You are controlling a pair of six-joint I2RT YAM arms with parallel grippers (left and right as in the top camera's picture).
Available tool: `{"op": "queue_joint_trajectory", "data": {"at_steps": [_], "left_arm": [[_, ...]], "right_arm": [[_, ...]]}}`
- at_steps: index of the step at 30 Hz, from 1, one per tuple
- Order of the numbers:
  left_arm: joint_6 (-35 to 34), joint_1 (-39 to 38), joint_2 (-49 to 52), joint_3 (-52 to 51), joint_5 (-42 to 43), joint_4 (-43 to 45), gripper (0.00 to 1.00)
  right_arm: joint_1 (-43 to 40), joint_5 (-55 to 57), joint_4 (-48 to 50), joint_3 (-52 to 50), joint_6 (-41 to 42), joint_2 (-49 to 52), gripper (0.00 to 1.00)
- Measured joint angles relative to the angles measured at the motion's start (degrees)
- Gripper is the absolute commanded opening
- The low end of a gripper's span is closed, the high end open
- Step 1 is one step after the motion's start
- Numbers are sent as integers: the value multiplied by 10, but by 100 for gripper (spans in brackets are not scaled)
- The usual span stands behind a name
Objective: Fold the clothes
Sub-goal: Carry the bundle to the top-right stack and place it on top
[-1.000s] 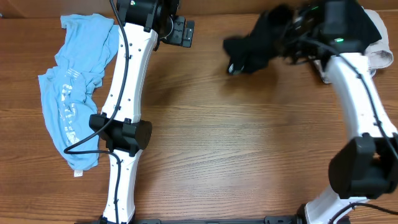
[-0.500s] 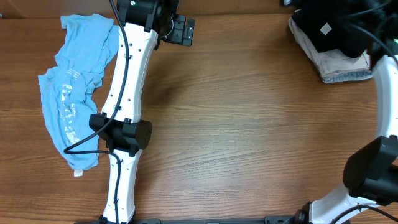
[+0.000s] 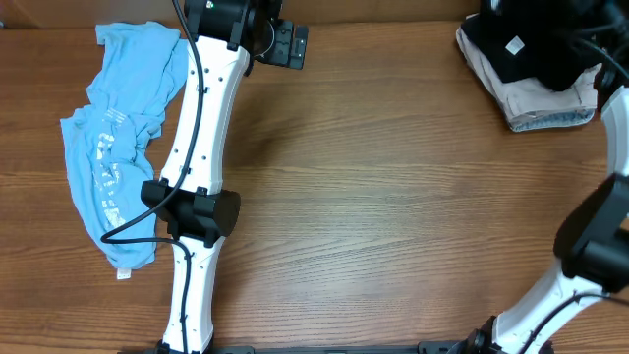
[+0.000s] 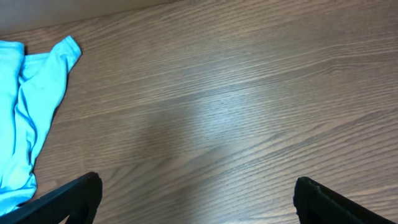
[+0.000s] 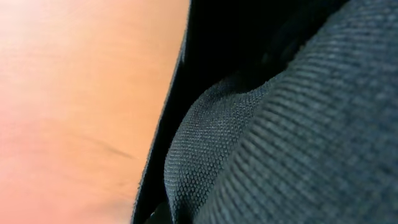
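Your right gripper [image 3: 565,39] is buried in the stacked black shirt [image 3: 501,61], grip hidden. Left gripper [image 4: 196,193] spread; blue tee [image 3: 118,147] unfolded.

Light-blue tee [image 3: 113,138] with white print; black shirt [image 3: 536,64]; brown wood-grain table [image 3: 393,197].

black shirt [image 5: 280,137] matt knit, table [image 3: 393,197] smooth wood.
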Motion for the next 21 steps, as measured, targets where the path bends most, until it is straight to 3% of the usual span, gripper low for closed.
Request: {"op": "queue_joint_trajectory", "data": {"at_steps": [6,7,8,9,13,14,21], "left_arm": [[0,0,0,0,0,12,100],[0,0,0,0,0,13,100],[0,0,0,0,0,14,100],[0,0,0,0,0,15,100],[0,0,0,0,0,17,100],[0,0,0,0,0,19,100],[0,0,0,0,0,21,100]], "right_arm": [[-43,-6,-55,0,-15,88,4],[-49,-6,-71,0,-22,95,11],[-56,-7,-94,0,-32,101,33],[-63,-7,-121,0,-44,104,42],[-84,-10,-212,2,-99,104,53],[-91,-11,-245,3,-114,104,61],[-127,-16,-390,7,-190,94,65]]}}
